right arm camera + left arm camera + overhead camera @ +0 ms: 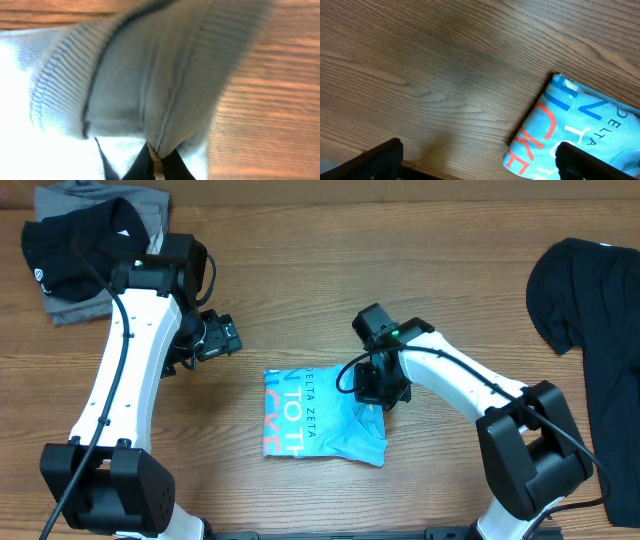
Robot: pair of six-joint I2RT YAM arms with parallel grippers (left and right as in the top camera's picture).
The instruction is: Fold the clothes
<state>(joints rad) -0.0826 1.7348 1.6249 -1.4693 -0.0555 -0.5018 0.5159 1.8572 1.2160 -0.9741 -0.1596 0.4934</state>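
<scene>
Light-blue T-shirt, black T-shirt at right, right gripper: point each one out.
light-blue T-shirt [318, 418]: overhead view, printed folded front.
black T-shirt [610, 360]: overhead view, spread body.
right gripper [155, 161]: right wrist view, between fingertips pinching blue fabric.

- Light-blue T-shirt: white, dark and red lettering; ribbed light-blue collar.
- Black T-shirt, right edge: plain.
- Clothes pile, top-left corner: black over grey.
- Table: brown wood grain.

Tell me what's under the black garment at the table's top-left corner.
A grey garment lies under the black garment, with its edges showing. Anything beneath the two is covered.
</scene>
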